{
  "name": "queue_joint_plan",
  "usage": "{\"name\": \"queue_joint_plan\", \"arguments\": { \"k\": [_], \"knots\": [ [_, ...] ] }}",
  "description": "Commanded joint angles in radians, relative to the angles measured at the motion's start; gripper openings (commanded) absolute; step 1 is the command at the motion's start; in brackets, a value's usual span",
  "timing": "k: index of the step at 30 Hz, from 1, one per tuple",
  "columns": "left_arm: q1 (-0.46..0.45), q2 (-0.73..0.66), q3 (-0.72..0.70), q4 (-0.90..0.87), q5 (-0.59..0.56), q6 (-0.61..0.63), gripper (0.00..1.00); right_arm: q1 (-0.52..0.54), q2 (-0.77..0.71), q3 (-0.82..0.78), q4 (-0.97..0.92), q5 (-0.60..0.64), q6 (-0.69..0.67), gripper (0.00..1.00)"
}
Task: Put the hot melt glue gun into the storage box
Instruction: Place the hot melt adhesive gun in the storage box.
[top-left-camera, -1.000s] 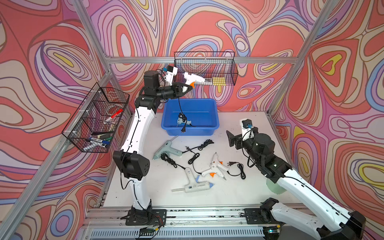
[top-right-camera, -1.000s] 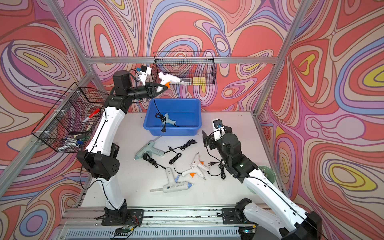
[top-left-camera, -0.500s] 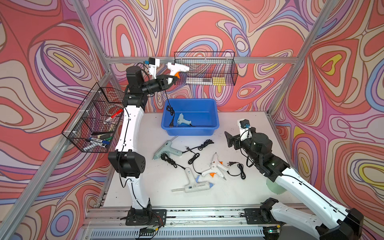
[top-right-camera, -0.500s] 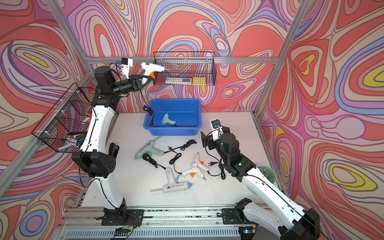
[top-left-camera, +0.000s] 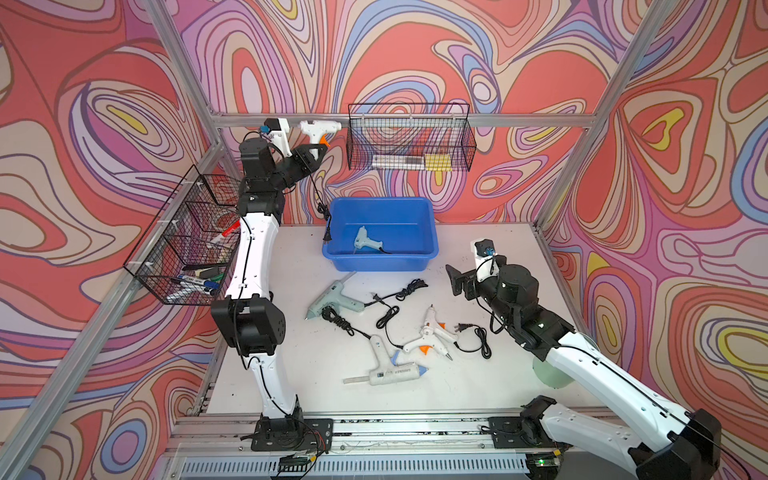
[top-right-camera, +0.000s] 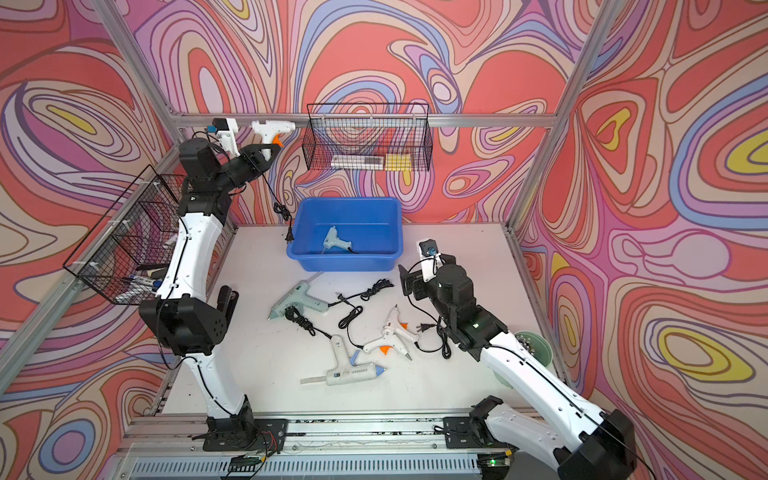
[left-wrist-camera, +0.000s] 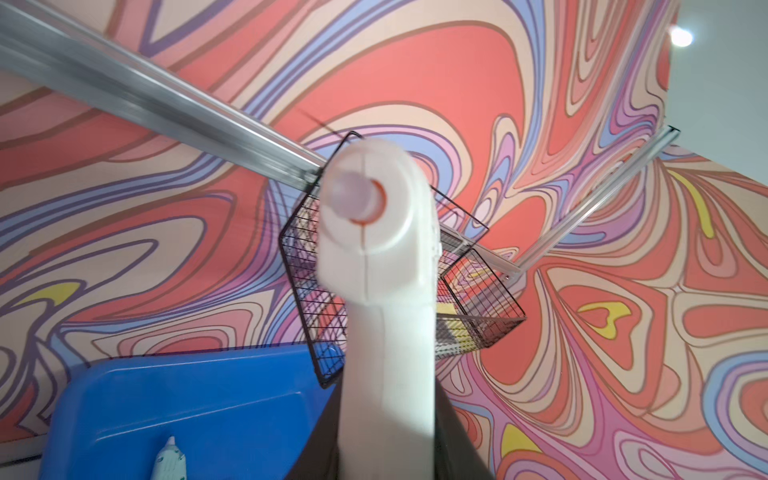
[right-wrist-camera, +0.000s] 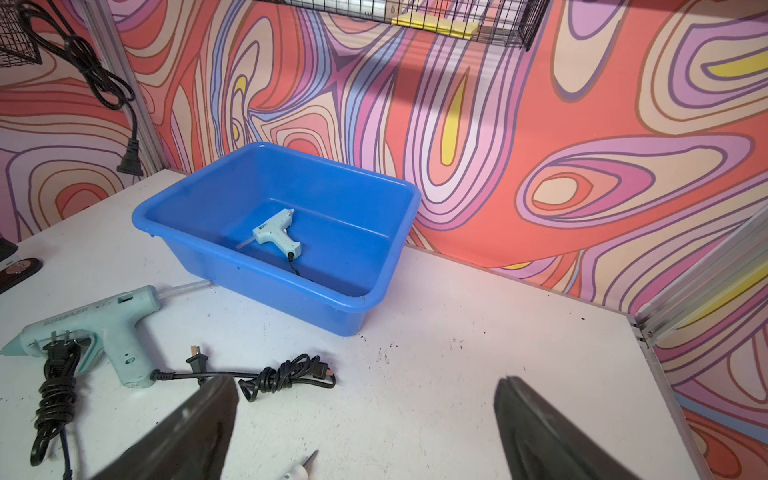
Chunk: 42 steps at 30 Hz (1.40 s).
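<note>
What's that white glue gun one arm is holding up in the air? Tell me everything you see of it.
The white plastic pistol-shaped glue gun with an orange trigger is held high near the back wall, barrel roughly level, its handle clamped in the left gripper. Its black cord hangs down, plug dangling outside the bright blue plastic tub, beside its edge.

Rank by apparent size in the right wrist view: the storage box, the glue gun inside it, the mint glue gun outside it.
1. storage box
2. mint glue gun, though nearer the camera
3. glue gun inside the box
</note>
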Motion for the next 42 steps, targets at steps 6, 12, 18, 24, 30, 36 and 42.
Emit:
{"name": "queue_joint_plan", "arguments": {
  "k": [6, 12, 18, 24, 30, 36, 42],
  "knots": [
    [-0.032, -0.072, -0.217, 0.180, -0.372, -0.053, 0.00, 0.004, -0.008, -0.003, -0.014, -0.015, 0.022, 0.98],
    [-0.080, -0.094, -0.336, 0.250, -0.462, -0.046, 0.00, 0.004, -0.019, -0.009, -0.010, -0.017, 0.024, 0.98],
    [-0.127, -0.080, -0.418, 0.259, -0.528, -0.048, 0.00, 0.004, -0.042, -0.016, -0.013, -0.016, 0.026, 0.98],
    [-0.166, -0.070, -0.493, 0.252, -0.544, -0.073, 0.00, 0.004, -0.046, -0.019, -0.027, 0.012, 0.027, 0.98],
    [-0.203, -0.018, -0.521, 0.215, -0.473, -0.104, 0.00, 0.004, 0.018, 0.015, -0.062, 0.069, 0.067, 0.98],
    [-0.211, 0.103, -0.462, 0.151, -0.318, -0.154, 0.00, 0.004, 0.155, 0.087, -0.224, 0.136, 0.171, 0.98],
    [-0.222, 0.161, -0.483, 0.128, -0.281, -0.151, 0.00, 0.004, 0.175, 0.044, -0.304, 0.153, 0.333, 0.98]
  ]
}}
